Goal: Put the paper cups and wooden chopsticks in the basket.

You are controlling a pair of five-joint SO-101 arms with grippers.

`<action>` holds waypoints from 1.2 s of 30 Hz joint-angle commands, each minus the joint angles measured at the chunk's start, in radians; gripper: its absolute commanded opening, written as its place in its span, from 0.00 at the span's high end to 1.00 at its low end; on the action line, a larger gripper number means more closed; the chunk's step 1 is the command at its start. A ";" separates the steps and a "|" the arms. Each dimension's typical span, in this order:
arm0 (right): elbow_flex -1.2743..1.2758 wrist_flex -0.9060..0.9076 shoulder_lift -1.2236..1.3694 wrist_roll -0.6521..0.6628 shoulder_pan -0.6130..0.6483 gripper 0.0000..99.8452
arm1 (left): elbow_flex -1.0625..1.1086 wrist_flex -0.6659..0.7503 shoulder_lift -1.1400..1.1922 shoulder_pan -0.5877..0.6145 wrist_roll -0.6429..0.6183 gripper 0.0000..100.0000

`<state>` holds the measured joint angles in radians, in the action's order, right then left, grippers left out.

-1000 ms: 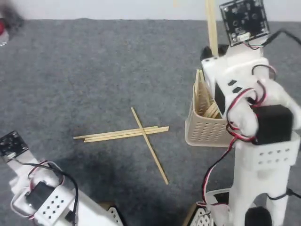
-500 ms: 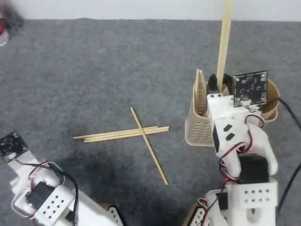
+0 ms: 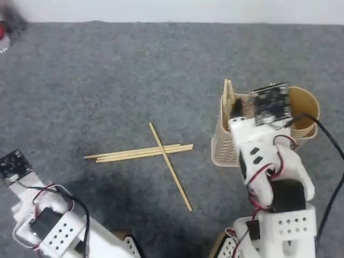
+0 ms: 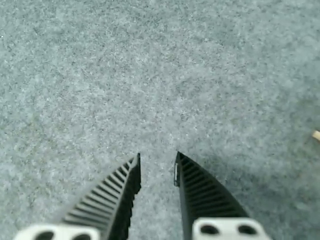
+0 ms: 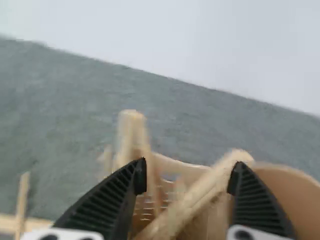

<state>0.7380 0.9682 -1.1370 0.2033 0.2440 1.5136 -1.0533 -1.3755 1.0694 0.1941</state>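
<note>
The job is partly done. The basket [image 3: 227,146] stands on the right side of the grey desk [image 3: 107,70], and several chopsticks [image 3: 230,98] lean upright inside it against its left wall. A brown paper cup [image 3: 305,110] sits at the basket's right end. The arm hides the join, so I cannot tell whether the cup is fully inside the basket or just touching it.

The right hand [image 5: 187,169] hangs directly over the basket with its jaws spread wide and nothing gripped between them. Below it are the tops of the sticks and the cup's rim.

What is left, as far as I can judge, is the group of loose chopsticks [image 3: 141,152] in the middle of the desk, well apart from the basket. A few lie almost parallel, and one crosses over them at an angle. No other cup is visible on the desk.

The left hand [image 4: 156,159] rests low over bare grey surface at the near left, its jaws slightly parted and holding nothing.
</note>
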 commanded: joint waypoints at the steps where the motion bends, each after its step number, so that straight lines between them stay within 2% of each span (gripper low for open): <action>1: -0.175 0.099 0.004 0.049 0.110 0.76 | -0.007 -0.005 -0.009 0.020 0.008 0.89; 5: -0.290 0.174 0.127 0.052 0.254 0.76 | -0.010 -0.002 -0.009 0.063 0.006 0.89; 11: -0.422 0.185 0.496 0.055 0.390 0.76 | -0.013 -0.003 -0.009 0.066 0.006 0.89; 13: -0.477 0.183 0.627 0.095 0.427 0.76 | -0.013 -0.003 -0.009 0.068 0.009 0.89; 17: -0.562 0.191 0.877 0.169 0.466 0.76 | -0.013 0.003 -0.009 0.123 0.032 0.89; 21: -0.624 0.183 1.081 0.172 0.470 0.76 | 0.021 0.052 -0.009 0.219 0.133 0.89; 24: -0.678 0.153 1.214 0.164 0.470 0.76 | 0.044 0.084 -0.009 0.255 0.161 0.89; 30: -0.776 0.104 1.446 0.163 0.510 0.80 | 0.047 0.083 -0.009 0.264 0.161 0.89; 36: -0.927 0.193 1.624 0.163 0.582 0.84 | 0.048 0.083 -0.009 0.265 0.161 0.89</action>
<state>-0.0921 1.1262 0.4603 0.3598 0.7917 1.5658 -0.9874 -1.3755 1.3257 0.3460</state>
